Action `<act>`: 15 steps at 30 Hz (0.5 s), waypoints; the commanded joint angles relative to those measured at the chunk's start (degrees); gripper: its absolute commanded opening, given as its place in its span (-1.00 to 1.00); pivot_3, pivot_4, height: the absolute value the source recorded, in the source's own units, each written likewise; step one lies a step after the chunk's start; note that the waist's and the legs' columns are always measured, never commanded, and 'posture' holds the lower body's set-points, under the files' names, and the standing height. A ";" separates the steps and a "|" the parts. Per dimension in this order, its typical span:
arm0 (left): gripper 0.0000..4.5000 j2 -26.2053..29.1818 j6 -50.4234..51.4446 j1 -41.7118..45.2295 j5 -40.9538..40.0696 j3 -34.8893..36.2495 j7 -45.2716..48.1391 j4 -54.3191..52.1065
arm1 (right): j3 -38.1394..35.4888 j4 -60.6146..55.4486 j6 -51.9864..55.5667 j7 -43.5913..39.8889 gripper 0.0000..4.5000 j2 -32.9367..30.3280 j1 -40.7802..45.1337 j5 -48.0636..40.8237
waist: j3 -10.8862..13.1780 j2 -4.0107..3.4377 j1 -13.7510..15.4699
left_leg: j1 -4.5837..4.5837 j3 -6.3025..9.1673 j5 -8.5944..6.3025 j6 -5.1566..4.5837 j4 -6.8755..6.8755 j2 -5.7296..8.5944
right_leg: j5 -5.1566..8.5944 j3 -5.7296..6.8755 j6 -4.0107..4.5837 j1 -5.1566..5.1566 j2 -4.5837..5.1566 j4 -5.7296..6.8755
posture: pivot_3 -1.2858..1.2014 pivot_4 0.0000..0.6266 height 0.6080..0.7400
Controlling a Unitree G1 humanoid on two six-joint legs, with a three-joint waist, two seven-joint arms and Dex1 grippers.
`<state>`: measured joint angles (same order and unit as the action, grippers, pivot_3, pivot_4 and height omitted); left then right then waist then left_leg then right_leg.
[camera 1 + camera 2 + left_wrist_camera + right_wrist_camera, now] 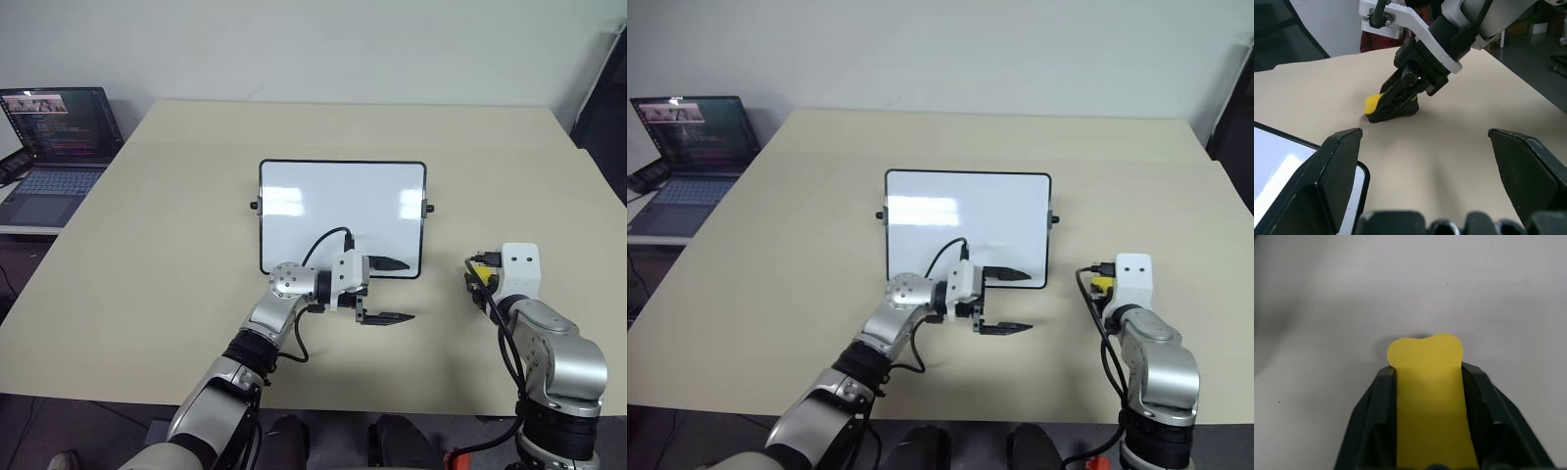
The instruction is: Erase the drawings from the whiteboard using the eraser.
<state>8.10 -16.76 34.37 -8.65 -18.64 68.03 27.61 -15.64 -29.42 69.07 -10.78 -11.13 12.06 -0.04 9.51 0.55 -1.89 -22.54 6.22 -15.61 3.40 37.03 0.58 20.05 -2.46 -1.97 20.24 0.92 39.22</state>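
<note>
The setting appeared to be a lab or office test room. A large plain beige bench [196,196] stood against a bare white wall [323,49]. An open laptop [54,147] showing code-like text sat on a low side surface beside the bench. Cardboard boxes [1528,24] lay on the floor [1528,54].

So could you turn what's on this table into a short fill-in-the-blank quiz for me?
1. The eraser between the right gripper's fingers is ____ in colour.
2. The whiteboard has a thin ____ frame.
3. The left gripper stands ____, holding nothing.
4. Beside the table, on the robot's left, is an open ____.

Missing words: yellow; black; open; laptop
</note>
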 commanded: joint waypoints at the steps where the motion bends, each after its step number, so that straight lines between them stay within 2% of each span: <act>1: 1.00 -0.11 -0.92 0.60 0.03 0.46 -0.67 -1.56 | -0.69 -0.89 -0.70 0.40 0.30 -0.80 0.39 -1.13 | 0.00 0.00 0.00 | 0.00 0.00 0.00 0.00 0.01 0.00 | 0.00 0.00 0.00 0.00 0.00 0.01 | 0.03 -0.52 1.00; 5: 1.00 0.04 -0.87 0.39 0.10 0.50 -0.95 -1.86 | -0.64 -0.46 -0.71 0.66 0.94 -1.43 0.61 -1.86 | 0.00 0.00 0.00 | 0.00 0.00 0.00 -0.01 0.01 0.00 | 0.00 0.00 0.00 0.00 0.00 0.03 | 0.03 -0.52 1.00; 10: 1.00 0.83 -0.75 0.08 0.04 0.61 -1.43 -2.52 | -0.36 -0.44 -0.33 1.28 0.98 -1.96 1.22 -2.41 | 0.00 0.00 -0.01 | 0.01 0.00 0.01 -0.01 0.02 0.00 | 0.00 0.00 0.00 0.01 0.00 0.08 | 0.03 -0.52 1.00; 15: 1.00 3.64 1.56 -2.17 0.56 2.38 -5.15 -7.82 | -0.86 -4.10 0.49 2.54 0.98 -1.74 1.81 -2.39 | 0.00 0.00 -0.12 | 0.04 -0.03 0.01 -0.02 0.04 -0.01 | 0.00 -0.07 0.00 0.06 0.00 0.24 | 0.03 -0.52 1.00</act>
<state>11.21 -16.06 32.62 -8.00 -17.77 64.44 23.49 -15.68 -29.58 69.47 -8.65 -12.56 12.68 -1.84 9.51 0.55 -2.01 -22.49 6.19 -15.59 3.37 37.06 0.57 20.05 -2.53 -1.97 20.31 0.92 39.49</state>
